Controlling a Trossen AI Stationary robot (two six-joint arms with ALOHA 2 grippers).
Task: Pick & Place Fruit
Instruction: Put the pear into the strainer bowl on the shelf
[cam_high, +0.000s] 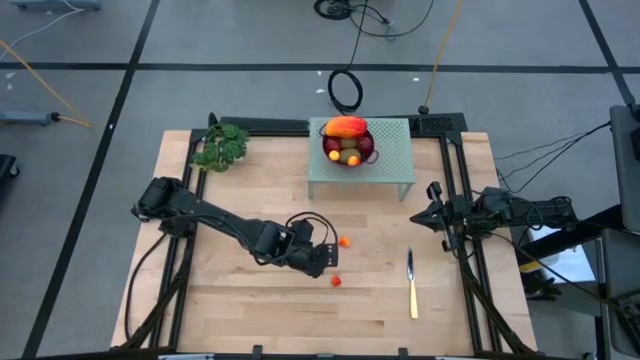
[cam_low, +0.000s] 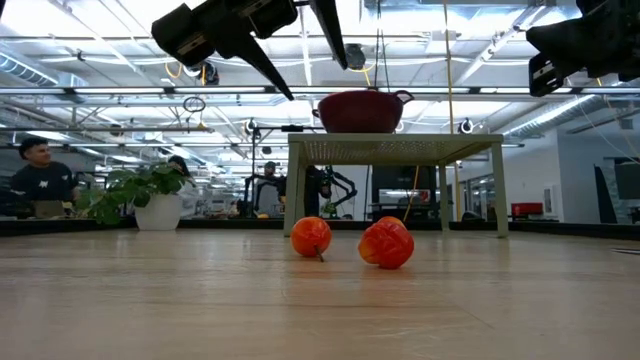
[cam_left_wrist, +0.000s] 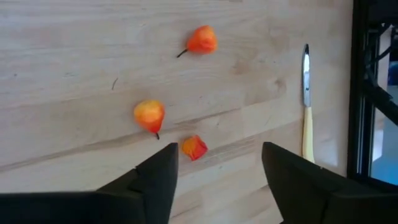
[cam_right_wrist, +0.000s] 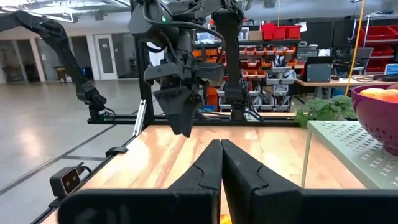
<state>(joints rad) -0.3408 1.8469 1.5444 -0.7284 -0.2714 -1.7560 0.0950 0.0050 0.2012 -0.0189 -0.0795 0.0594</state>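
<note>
Small orange-red fruit (cam_left_wrist: 149, 116) w/ dark stems, loose on table (cam_high: 250, 310); left gripper (cam_left_wrist: 217, 168) above, fingers apart, empty; right gripper (cam_right_wrist: 221, 163) closed.

From above, the fruit piled in the dark red bowl (cam_high: 350, 148) overlap, so their count cannot be told. In the low view the bowl's wall hides them entirely. The knife (cam_left_wrist: 306, 99) handle runs behind the left pincer's finger (cam_left_wrist: 298, 186).

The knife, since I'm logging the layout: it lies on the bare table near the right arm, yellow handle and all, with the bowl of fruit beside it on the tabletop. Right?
Nearly. The knife is as you say, but the bowl stands on the small green stand at the far edge, not on the tabletop; the high view shows it.
</note>
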